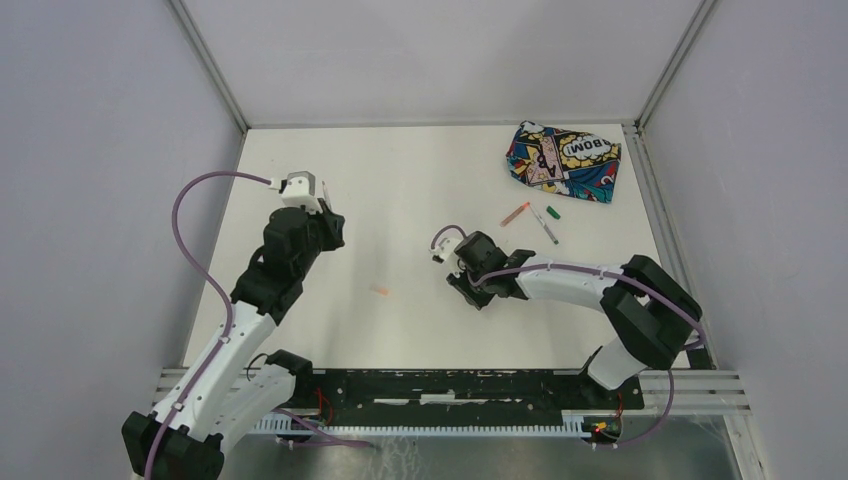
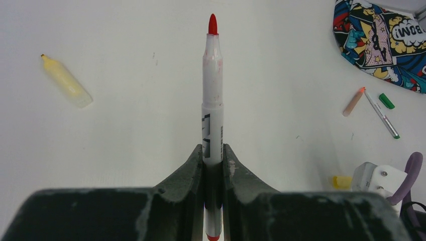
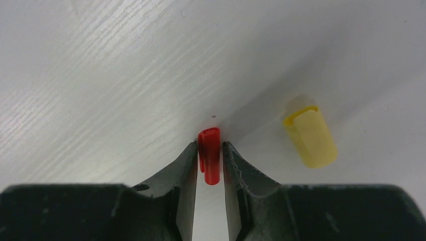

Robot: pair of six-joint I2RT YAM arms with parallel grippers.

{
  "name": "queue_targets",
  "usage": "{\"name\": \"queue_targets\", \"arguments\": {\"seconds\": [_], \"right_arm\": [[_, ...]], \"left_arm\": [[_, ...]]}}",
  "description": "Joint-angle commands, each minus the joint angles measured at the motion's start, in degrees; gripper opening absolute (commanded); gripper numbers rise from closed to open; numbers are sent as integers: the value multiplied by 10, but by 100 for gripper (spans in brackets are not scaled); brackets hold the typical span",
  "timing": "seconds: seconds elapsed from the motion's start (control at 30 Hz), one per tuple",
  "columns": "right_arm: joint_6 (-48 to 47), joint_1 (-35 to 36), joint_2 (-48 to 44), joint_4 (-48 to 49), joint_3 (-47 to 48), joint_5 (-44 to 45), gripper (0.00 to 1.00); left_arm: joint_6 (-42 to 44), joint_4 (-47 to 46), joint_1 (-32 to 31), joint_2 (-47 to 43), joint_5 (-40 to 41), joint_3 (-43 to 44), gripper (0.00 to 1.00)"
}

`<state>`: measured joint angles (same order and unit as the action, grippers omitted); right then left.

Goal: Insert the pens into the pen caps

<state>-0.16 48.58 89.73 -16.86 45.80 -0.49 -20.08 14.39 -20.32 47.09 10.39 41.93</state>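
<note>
The left gripper [image 2: 213, 160] is clamping the red pen [image 2: 212, 85] with its fingers closed on the lower barrel. The pen is standing straight out past the fingertips, its bare red tip pointing away and its red tail end showing behind the jaws. The arm is holding it above the left part of the white table [image 1: 400, 180].

The right gripper [image 3: 209, 150] is hanging low over the middle of the table, its fingers drawn in to a narrow gap with the red cap [image 3: 209, 163] sitting between them. Each pad is lying close to a side of the cap, though whether they are really pinching it I cannot tell from this view. The yellow cap [image 3: 310, 136] is lying on the table just to the right of those fingers.

The yellow pen [image 2: 65, 83] is lying uncapped, well apart from the others. The orange pen [image 1: 515, 213], green pen [image 1: 543, 224] and green cap [image 1: 553, 212] are lying close together near the comic-print pouch [image 1: 563, 160] at the far right. The orange cap [image 1: 380, 291] is lying alone between the two arms
</note>
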Motion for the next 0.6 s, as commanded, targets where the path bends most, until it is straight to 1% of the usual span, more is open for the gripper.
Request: {"name": "queue_targets", "arguments": {"seconds": [0.0, 0.2, 0.43, 0.57], "right_arm": [[-31, -5, 48, -92, 3, -23, 32], [-44, -13, 74, -145, 30, -29, 34], [-45, -16, 82, -171, 34, -16, 35], [-53, -19, 102, -184, 49, -12, 35]], "left_arm": [[8, -24, 2, -7, -1, 12, 2], [11, -18, 2, -15, 5, 12, 2], [11, -16, 2, -16, 9, 12, 2], [12, -16, 2, -13, 8, 13, 2]]}}
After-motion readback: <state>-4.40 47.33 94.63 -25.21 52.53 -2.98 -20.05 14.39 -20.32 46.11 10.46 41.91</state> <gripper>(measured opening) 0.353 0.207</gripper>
